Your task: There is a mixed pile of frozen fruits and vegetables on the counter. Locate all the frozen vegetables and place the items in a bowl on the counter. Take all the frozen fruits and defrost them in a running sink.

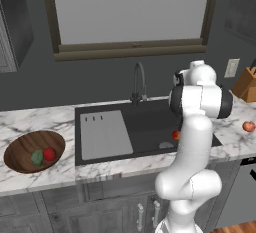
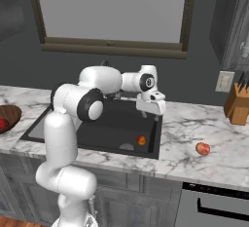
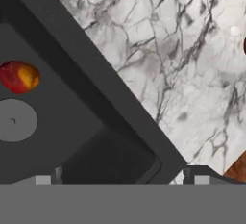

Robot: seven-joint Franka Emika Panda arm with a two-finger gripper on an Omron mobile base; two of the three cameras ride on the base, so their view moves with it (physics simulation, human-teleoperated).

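While empty, claw (image 2: pixel 151 115) above sink fruit (image 2: pixel 141 140)

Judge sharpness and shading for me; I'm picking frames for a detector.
Left base view: even light, soft shadow inside the bowl. Right base view: peach small but clear on the counter. Hand view: coarse, blocky; fruit in the sink blurred.

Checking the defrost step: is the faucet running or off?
Off, as far as shows: no stream falls from the faucet, and the orange fruit lies by the drain in a dry-looking sink.
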